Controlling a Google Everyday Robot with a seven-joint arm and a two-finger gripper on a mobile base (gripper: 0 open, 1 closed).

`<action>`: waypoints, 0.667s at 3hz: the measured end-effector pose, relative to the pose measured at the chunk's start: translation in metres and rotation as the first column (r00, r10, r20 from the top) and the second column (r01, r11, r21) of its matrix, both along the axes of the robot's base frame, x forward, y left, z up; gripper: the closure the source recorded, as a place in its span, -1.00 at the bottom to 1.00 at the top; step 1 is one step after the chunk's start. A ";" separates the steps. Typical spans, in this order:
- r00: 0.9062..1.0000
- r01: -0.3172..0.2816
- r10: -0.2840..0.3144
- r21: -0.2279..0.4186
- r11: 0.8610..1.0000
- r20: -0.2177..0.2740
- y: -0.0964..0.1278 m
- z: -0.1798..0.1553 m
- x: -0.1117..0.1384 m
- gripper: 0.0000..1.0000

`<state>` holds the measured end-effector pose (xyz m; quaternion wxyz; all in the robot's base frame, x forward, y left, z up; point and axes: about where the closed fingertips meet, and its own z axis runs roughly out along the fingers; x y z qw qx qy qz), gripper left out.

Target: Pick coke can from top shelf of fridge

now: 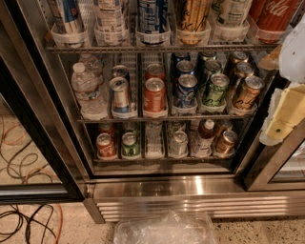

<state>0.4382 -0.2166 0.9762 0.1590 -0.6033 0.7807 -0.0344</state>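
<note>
One coke can (272, 15) at top shelf (152, 48) right end, fridge (190, 188) open.
Gripper (286, 107) at right edge; fingers open.

I count six tall cans (152, 14) on the top shelf (157, 48), one being the coke can (274, 14) at upper right, two water bottles (88, 93) mid-left, and one gripper (286, 109) at the right edge.
</note>
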 end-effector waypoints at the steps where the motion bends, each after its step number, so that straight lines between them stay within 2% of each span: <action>1: 1.000 0.000 0.000 0.000 1.000 0.000 0.000 0.000 0.000 -1.00; 2: 1.000 0.004 -0.004 0.002 1.000 0.024 0.001 0.002 0.002 -1.00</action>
